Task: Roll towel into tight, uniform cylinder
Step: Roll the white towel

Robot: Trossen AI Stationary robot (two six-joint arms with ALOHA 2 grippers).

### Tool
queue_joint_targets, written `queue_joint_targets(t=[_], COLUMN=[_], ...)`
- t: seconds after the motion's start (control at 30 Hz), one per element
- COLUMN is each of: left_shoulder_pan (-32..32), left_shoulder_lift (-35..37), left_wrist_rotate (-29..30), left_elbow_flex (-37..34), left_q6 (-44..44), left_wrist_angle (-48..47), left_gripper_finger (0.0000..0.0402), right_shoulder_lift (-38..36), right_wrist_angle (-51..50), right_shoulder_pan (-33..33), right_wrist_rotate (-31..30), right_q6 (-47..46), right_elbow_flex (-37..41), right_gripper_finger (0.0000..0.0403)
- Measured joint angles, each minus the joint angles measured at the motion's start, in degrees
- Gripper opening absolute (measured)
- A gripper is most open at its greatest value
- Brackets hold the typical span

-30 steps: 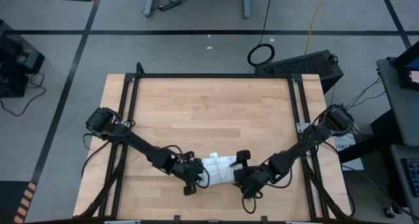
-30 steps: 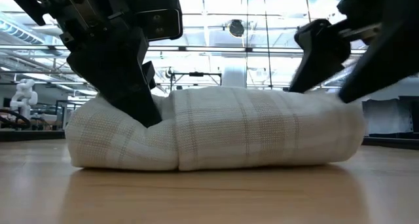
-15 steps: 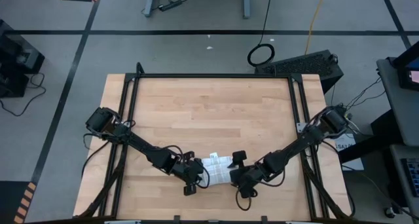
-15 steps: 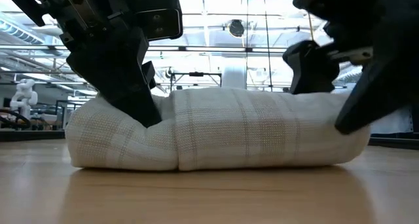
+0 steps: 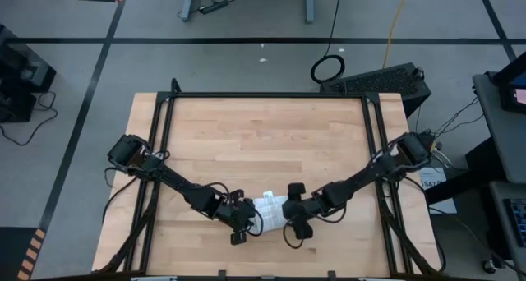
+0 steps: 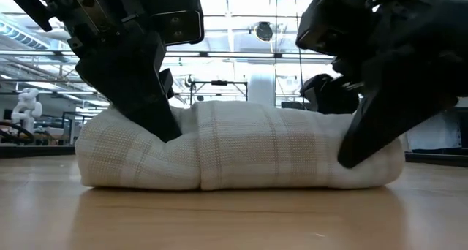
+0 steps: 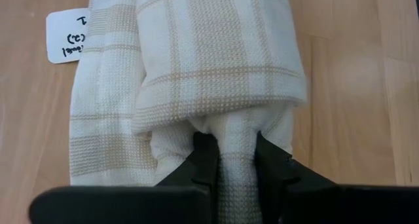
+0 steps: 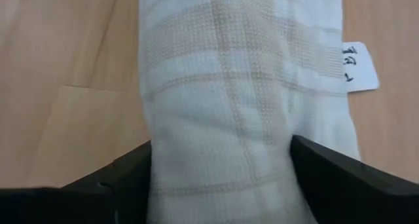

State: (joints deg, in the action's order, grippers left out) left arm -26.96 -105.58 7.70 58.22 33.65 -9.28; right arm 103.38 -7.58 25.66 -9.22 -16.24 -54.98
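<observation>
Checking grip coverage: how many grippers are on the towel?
2. The left gripper pinches one end of the rolled towel; the right gripper straddles the other end.

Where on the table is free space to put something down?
The whole far half of the table is bare wood. The near middle is crowded: the left gripper and right gripper flank the towel.

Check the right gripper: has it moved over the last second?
Yes. In the high view the right gripper has slid leftward along the table, toward the left gripper, and now straddles the right end of the rolled towel, which stayed put.
</observation>
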Motion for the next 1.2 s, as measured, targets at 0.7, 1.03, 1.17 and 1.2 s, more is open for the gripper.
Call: queue_joint_targets(t=[0.7, 1.03, 1.17, 1.2], left_shoulder_pan=[-0.18, -4.25, -5.36, -5.32], left_shoulder_lift=[13.28, 14.78, 12.52, 12.01], left_wrist_rotate=[11.07, 14.66, 17.72, 18.15], left_elbow_flex=[2.45, 2.64, 2.62, 2.62], left_q6=[0.50, -1.54, -2.85, -2.69], left_wrist_angle=[-17.68, -5.16, -2.77, -2.65], left_gripper_finger=[0.0209, 0.0251, 0.0281, 0.0290], right_shoulder_lift=[1.16, 1.31, 1.37, 1.41], right_wrist_angle=[1.45, 2.34, 2.35, 2.34], right_shoulder_pan=[-6.00, -12.63, -15.53, -16.31], right_wrist_rotate=[13.37, 28.03, 32.25, 33.51], right_q6=[-3.32, -11.74, -11.70, -11.71], right_elbow_flex=[-0.10, 0.07, 0.09, 0.09], right_gripper_finger=[0.0086, 0.0077, 0.0074, 0.0074])
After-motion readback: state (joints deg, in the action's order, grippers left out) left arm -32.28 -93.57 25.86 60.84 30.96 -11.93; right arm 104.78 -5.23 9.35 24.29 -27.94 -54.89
